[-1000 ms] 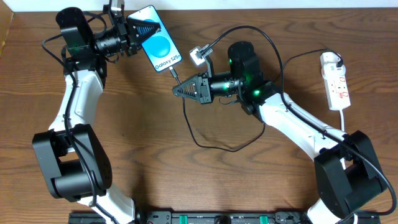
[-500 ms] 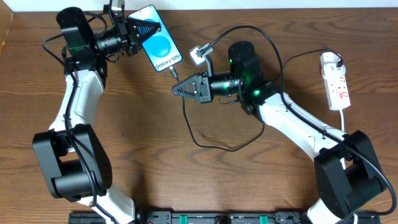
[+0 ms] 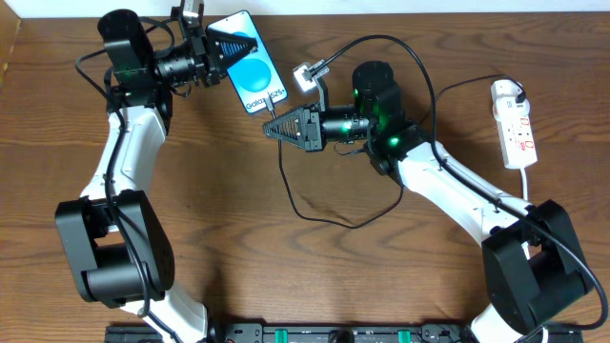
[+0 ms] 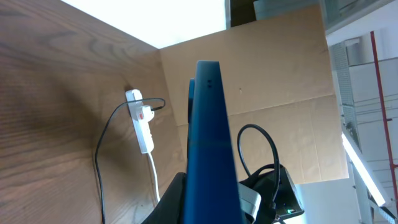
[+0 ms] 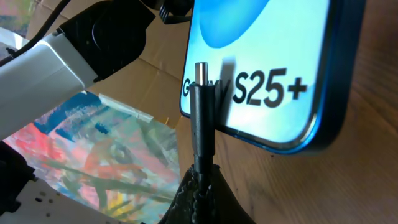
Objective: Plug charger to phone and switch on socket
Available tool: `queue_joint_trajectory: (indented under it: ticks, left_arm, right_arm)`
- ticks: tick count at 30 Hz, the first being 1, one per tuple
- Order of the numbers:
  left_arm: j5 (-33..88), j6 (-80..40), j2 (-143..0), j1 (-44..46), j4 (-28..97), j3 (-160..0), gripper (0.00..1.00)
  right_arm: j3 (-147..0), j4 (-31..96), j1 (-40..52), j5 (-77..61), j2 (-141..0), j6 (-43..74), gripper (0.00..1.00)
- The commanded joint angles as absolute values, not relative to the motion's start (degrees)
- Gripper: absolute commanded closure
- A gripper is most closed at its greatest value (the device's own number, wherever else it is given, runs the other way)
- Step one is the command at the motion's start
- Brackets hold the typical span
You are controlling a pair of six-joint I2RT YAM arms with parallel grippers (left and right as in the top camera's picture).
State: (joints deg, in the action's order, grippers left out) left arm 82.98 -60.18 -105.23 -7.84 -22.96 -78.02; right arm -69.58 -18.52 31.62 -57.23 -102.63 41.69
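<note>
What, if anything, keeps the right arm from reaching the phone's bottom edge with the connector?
Probably nothing; it looks reachable. The right gripper holds the charger, its tip close by the lower edge of the phone, which the left gripper grips. Nothing lies between them, but port alignment is unclear.

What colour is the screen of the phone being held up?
The phone has a pale, almost white screen with a bright blue oval; the overhead view shows it best.

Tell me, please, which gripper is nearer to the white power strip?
Right. The right gripper, holding the charger, is mid-table, well short of the power strip; the left gripper, holding the phone, is farther away beyond it.
</note>
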Motion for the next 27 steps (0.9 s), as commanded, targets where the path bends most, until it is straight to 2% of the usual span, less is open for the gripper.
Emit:
queue_joint_trajectory:
  ticks: [1, 27]
  left_arm:
    - [82.8, -60.1, -104.5, -8.2, -23.6, -78.0, 0.93]
    - [82.5, -60.3, -104.5, -9.4, -24.8, -78.0, 0.92]
  right_arm:
    - [-70.6, -18.4, 31.6, -58.9, -102.5, 42.9, 0.99]
    - [-70.5, -15.1, 31.6, -62.1, -102.5, 43.2, 0.99]
